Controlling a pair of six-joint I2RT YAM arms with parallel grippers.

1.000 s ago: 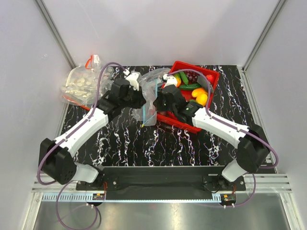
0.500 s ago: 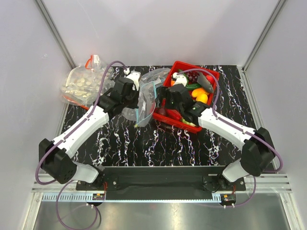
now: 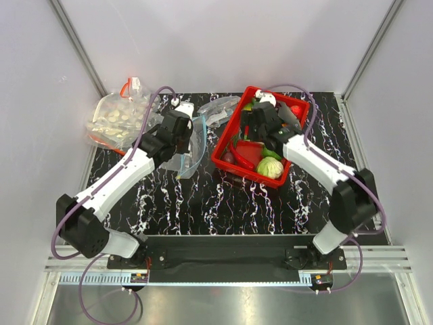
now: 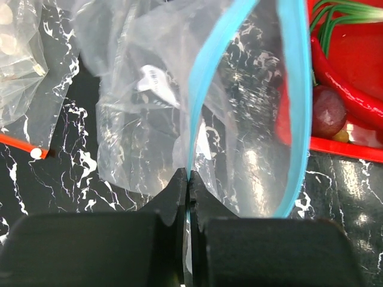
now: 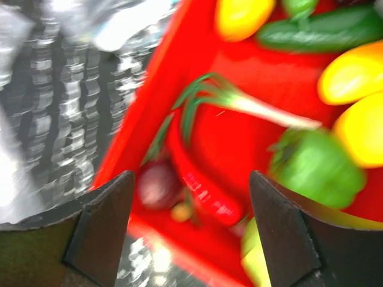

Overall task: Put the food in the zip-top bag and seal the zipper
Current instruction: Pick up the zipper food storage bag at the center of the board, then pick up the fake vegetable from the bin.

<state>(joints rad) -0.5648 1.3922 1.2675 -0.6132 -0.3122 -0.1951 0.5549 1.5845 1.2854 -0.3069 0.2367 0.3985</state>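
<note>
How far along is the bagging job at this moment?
Done: the left hand pinches the zipper strip, holding the zip-top bag with its mouth open. In hand: the right hand hovers open over the red tray, above the red chilli and green pepper. Left: no food shows inside the bag, so every piece must go in, then sealing.

Black marbled table [image 3: 203, 203] (white walls [image 3: 223, 40])
</note>
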